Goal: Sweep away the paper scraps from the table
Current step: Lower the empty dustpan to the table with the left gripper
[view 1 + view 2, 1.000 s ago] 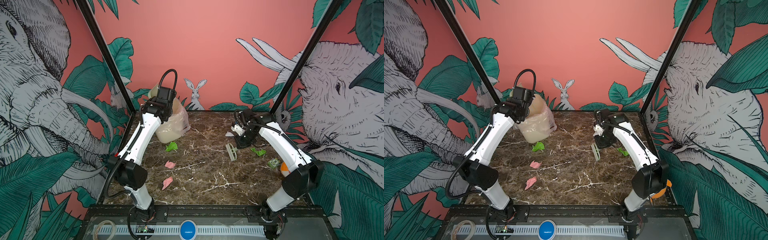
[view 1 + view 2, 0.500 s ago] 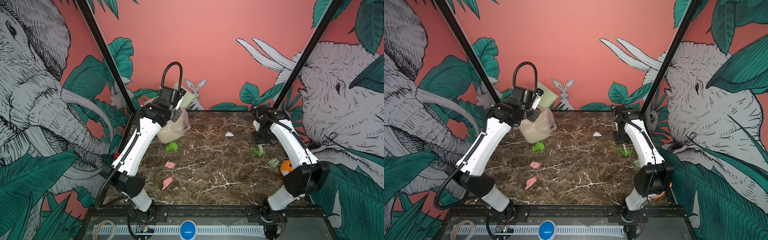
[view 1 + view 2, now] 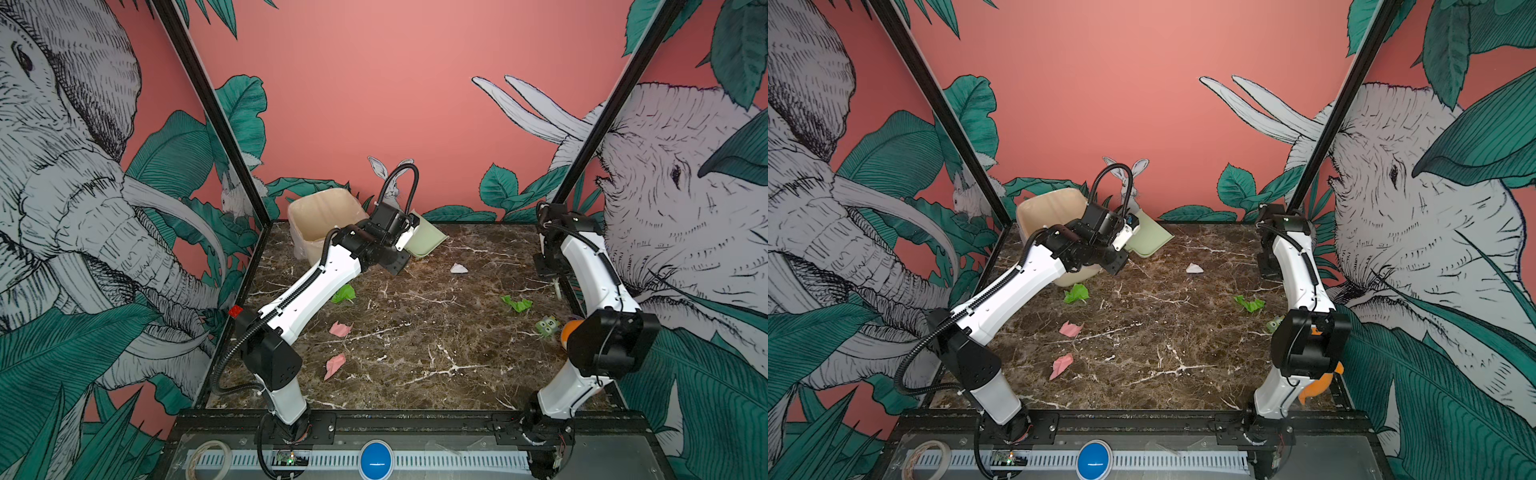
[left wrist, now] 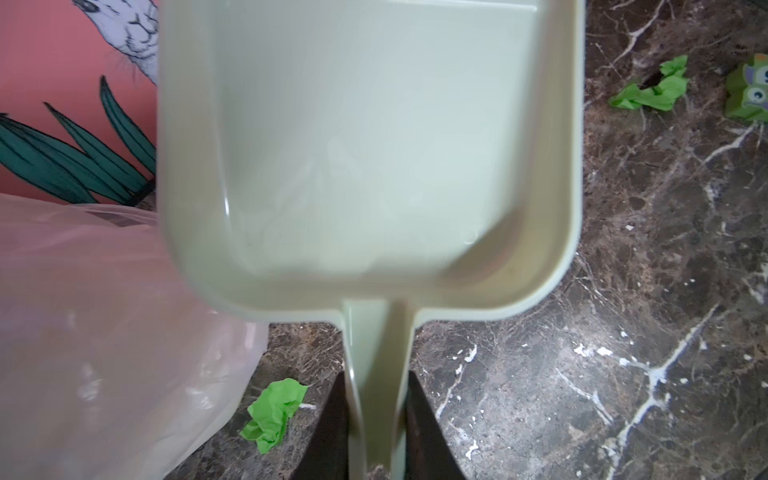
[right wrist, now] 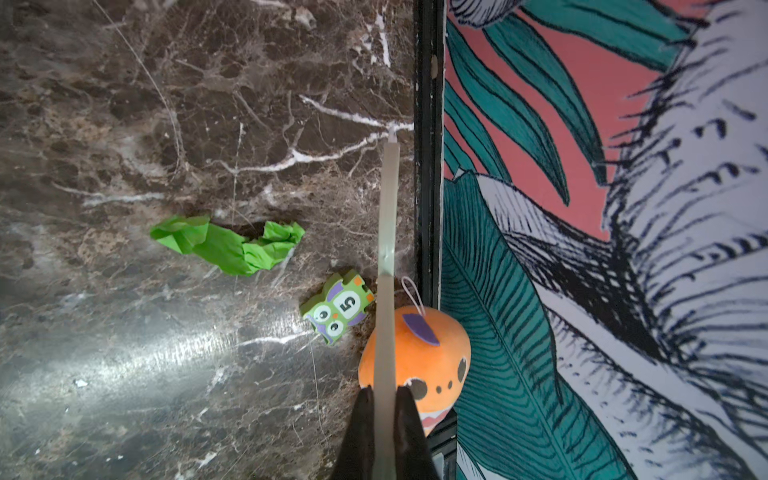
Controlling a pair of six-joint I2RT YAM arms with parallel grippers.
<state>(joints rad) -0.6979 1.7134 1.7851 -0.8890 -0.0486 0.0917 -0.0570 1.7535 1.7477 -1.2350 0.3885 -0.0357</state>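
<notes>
Since a second ago, the left arm has swung the dustpan (image 3: 424, 237) off the bin (image 3: 320, 216) toward back-centre. The right arm has pulled back from mid-table to the right edge.

The left gripper (image 4: 378, 395) is clamped on the dustpan handle, and the pan looks empty in the wrist view. The right gripper (image 5: 384, 395) is pinched tight on a thin pale sweeping tool (image 5: 386, 216), seen edge-on, running along the black frame.

Five paper scraps (image 3: 340, 329) lie on the table (image 3: 415, 353):
- green scrap by the bin (image 3: 344, 294)
- two pink ones front-left
- white scrap (image 3: 459, 268) back-centre
- right-hand green scrap (image 5: 226, 247)

My read is that you're setting up the next sweep.
- Put the pan lip flat on the marble just beside a scrap, mouth facing the tool. If the lip is tilted, thin paper will likely slide under it.
- Turn the tool broadside before the stroke.
- The white scrap or the right-hand green scrap looks like the easiest first target.

Watch out for:
- The owl puzzle piece (image 5: 338, 307) and the orange plush toy (image 5: 432, 361) sit just beside the tool, so don't drag them in.
- The bin's bag bulges close to the green scrap by the bin, and the left forearm partly covers that scrap in a top view.
</notes>
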